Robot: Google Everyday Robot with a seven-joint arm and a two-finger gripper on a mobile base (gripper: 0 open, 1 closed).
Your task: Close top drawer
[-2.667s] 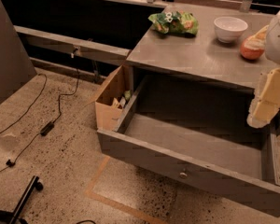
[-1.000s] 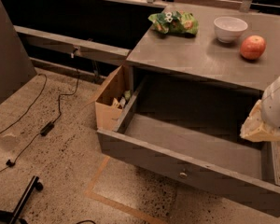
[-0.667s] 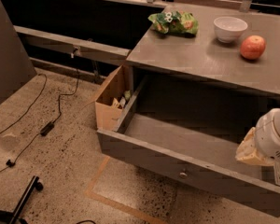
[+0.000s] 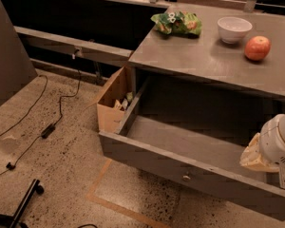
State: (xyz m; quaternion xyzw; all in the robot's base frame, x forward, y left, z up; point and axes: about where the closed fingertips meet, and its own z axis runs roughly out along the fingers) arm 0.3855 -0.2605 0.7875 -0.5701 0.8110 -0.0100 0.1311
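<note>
The top drawer [image 4: 152, 156] stands pulled far out beneath the grey counter [image 4: 213, 61], its knob [image 4: 186, 177] facing the floor side, while the gripper [image 4: 277, 156] hangs over its right end, closed.

Office kitchen: counter [image 4: 204, 61], bowl [image 4: 234, 29], apple [image 4: 257, 48].

The top drawer [image 4: 147, 158] has a matt grey front with a small shiny metal knob [image 4: 186, 177]. The counter [image 4: 204, 56] is dull, smooth grey. The bowl [image 4: 234, 29] is glossy white, the snack bag [image 4: 177, 23] crinkly shiny plastic, the box [image 4: 109, 103] plain cardboard. The gripper [image 4: 257, 158], over the drawer's right end, looks like smooth plastic with rough, crinkled fingers.
</note>
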